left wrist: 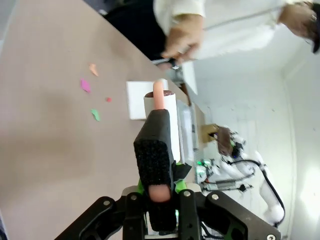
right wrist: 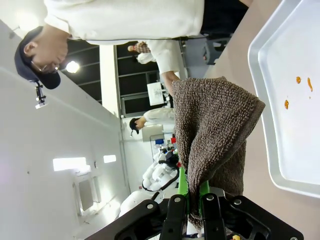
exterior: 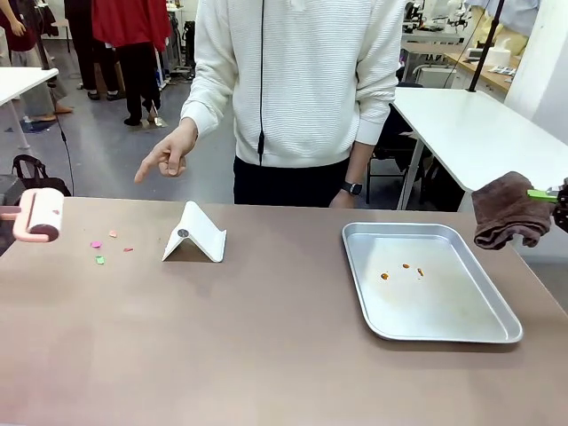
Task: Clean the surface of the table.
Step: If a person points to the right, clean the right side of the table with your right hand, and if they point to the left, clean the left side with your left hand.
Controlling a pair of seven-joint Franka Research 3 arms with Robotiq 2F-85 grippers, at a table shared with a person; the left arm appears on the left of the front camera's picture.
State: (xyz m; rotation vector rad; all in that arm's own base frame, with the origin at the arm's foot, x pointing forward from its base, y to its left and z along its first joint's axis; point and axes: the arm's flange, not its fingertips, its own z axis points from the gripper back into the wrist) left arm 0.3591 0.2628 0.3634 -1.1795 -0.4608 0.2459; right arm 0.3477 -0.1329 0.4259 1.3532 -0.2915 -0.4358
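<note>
The brownish table (exterior: 266,346) carries several small coloured paper scraps (exterior: 99,248) near its far left. Just left of them hangs a pink lint roller (exterior: 40,217). In the left wrist view my left gripper (left wrist: 160,195) is shut on the lint roller's (left wrist: 161,125) handle, and the scraps (left wrist: 90,95) lie left of and beyond its tip. At the right edge my right gripper (exterior: 550,195) is shut on a brown cloth (exterior: 508,211) that dangles above the table. The right wrist view has the cloth (right wrist: 215,130) bunched between the fingers of the right gripper (right wrist: 192,197).
A white folded stand (exterior: 195,238) sits right of the scraps. A silver metal tray (exterior: 497,333) with small orange bits (exterior: 404,266) lies at the right. A person stands at the far side, one hand (exterior: 167,155) pointing down toward the scraps.
</note>
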